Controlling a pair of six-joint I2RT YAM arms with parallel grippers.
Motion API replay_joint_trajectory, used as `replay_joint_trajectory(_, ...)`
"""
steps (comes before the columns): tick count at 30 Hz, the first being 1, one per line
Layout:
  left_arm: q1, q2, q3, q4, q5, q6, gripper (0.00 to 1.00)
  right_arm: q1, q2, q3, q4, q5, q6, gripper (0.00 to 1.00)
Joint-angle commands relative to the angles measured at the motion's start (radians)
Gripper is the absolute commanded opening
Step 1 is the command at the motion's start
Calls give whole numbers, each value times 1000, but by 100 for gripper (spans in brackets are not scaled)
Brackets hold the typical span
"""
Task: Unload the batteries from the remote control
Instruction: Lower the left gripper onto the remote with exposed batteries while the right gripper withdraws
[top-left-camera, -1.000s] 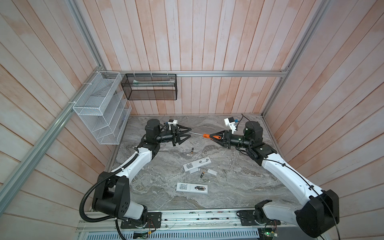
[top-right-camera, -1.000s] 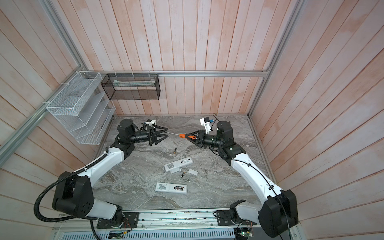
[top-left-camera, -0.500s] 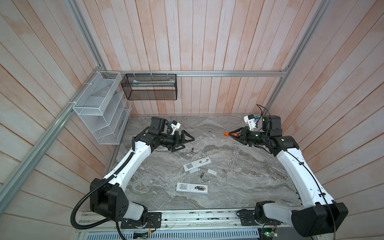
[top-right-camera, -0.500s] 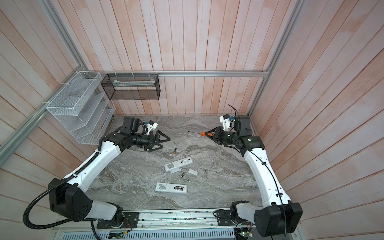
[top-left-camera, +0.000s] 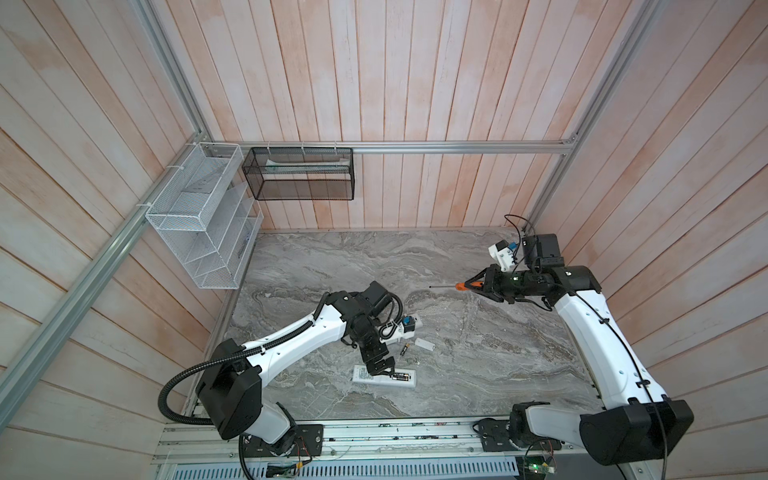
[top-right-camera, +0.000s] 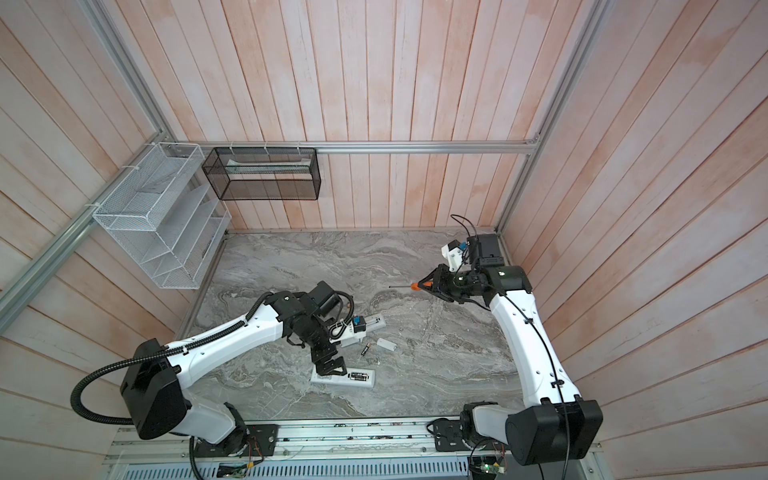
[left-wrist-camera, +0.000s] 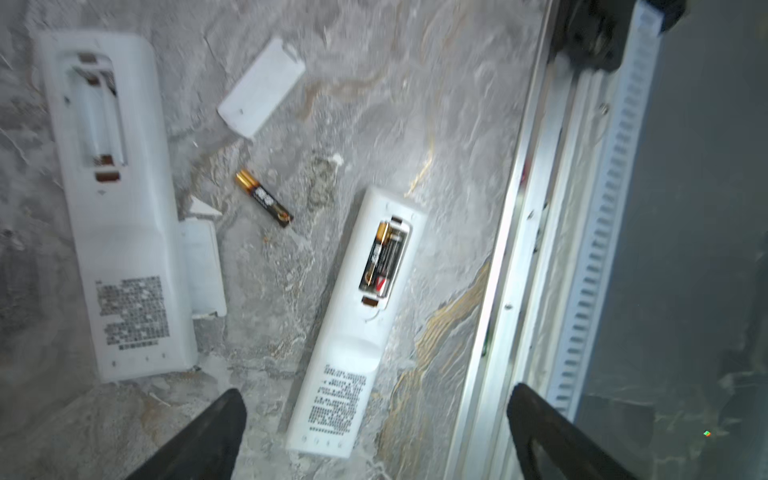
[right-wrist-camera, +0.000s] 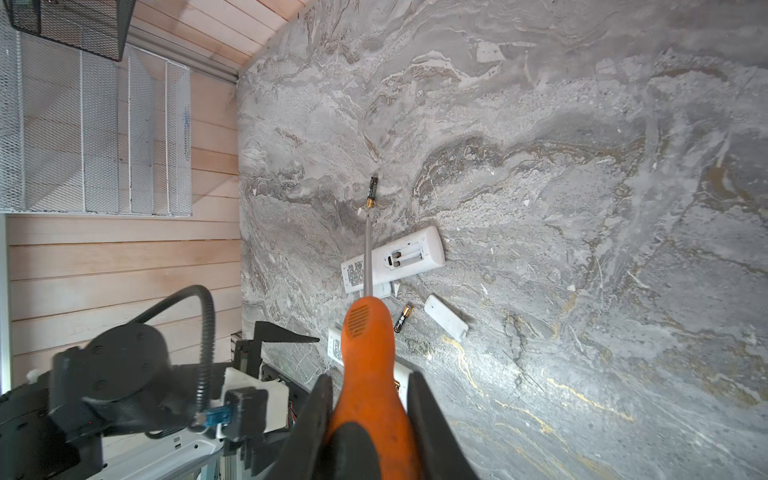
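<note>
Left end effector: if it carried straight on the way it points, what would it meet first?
Probably the white remote holding batteries, straight ahead of the open left end effector; the gap is unclear.

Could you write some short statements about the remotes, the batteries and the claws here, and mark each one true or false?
1. The right claw is shut on the screwdriver. True.
2. The left claw grips a battery. False: it is open and empty, above the front remote.
3. Both remotes are emptied. False: the front remote holds batteries; only the back remote is empty.
4. A loose battery lies on the table between the remotes. True.
</note>
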Motion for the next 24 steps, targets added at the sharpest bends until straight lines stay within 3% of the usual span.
replay_joint_trajectory(1,3,-90,-68,60,-79,191,100,-10,-22,-5,-7,-28,-15,16)
replay_joint_trajectory(13,-73,-84,-248,250,-121,192,95,-13,-8,-7,60,-58,51,16)
replay_joint_trajectory(24,-122,31,-245,389,-199,131,91,-13,-8,15,74,-64,84,16)
